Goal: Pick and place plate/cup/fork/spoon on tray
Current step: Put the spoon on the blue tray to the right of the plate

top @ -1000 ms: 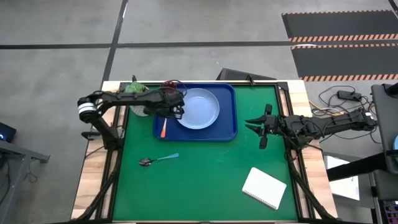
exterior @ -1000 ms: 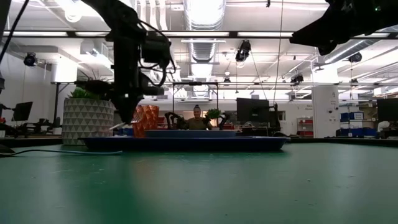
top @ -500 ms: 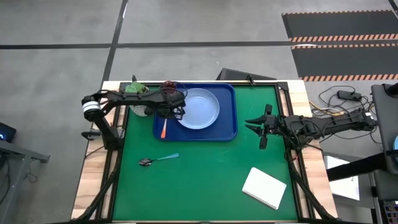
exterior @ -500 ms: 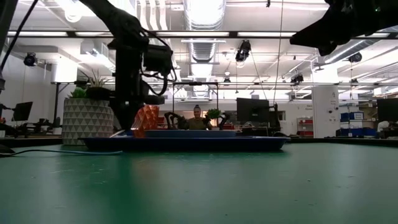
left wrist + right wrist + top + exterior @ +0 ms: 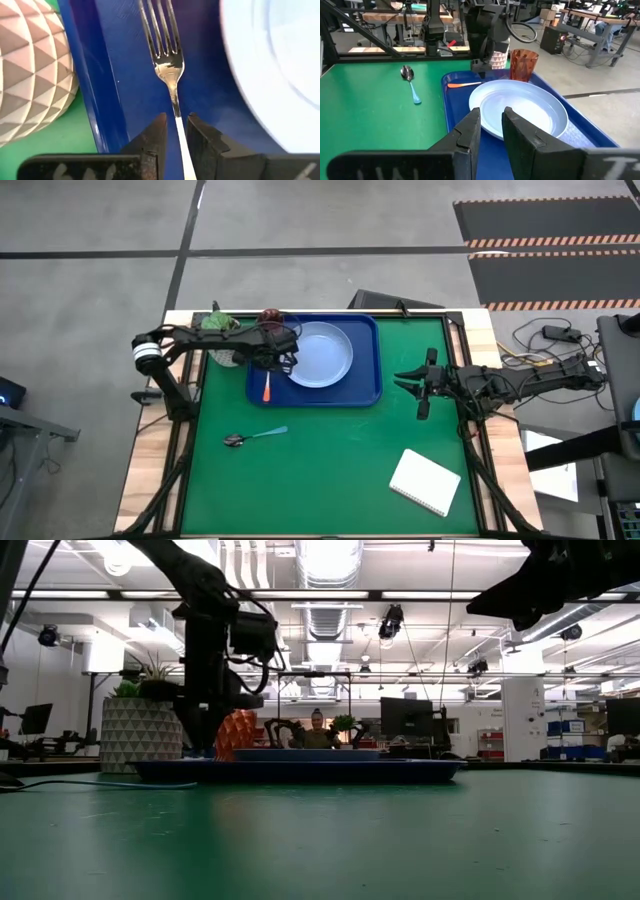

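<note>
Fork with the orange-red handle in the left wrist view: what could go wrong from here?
1. The left claw straddles the silver-tined, orange-handled fork, which lies in the narrow strip between the dark blue plastic tray rim and the round pale blue plate. Pulling away could drag the fork against either.
2. The translucent orange cup stands right beside that arm and might get knocked.

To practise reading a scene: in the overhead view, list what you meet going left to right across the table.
Potted plant → left gripper over the fork → plate on the tray → right gripper; the notepad lies nearer the front.
</note>
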`<state>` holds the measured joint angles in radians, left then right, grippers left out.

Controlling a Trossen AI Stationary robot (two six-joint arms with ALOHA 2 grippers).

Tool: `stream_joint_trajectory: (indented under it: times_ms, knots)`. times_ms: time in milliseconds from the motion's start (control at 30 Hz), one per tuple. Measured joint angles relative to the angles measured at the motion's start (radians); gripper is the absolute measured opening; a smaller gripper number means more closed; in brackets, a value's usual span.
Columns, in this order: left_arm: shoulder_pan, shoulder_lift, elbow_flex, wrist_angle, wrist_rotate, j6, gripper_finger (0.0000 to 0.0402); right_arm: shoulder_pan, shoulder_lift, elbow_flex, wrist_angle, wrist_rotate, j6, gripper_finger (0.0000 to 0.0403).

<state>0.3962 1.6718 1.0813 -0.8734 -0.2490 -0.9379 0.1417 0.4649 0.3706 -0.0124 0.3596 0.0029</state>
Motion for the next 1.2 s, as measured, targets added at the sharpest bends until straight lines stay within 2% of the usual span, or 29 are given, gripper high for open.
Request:
stream_joint_trajectory:
  times_ms: [200, 400, 800, 1033, 1200]
  knots:
    - [-0.068, -0.036, 0.000, 0.000, -0.006, 0.085, 0.0054, 0.000, 0.000, 0.000, 0.000, 0.000, -0.002, 0.0068]
    - [-0.188, -0.099, 0.000, 0.002, -0.042, 0.144, 0.0055, 0.000, 0.001, 0.000, -0.004, 0.000, 0.006, 0.0068]
    - [-0.574, -0.238, -0.001, 0.058, -0.054, 0.222, 0.0055, 0.000, 0.017, -0.004, -0.041, 0.000, 0.098, 0.0068]
    - [-0.743, -0.240, -0.010, 0.088, -0.172, 0.219, 0.0055, 0.000, 0.064, -0.018, 0.003, 0.000, 0.142, 0.0068]
    - [-0.812, -0.234, -0.041, 0.167, -0.256, 0.252, 0.0055, 0.000, 0.122, -0.035, 0.052, 0.000, 0.190, 0.0068]
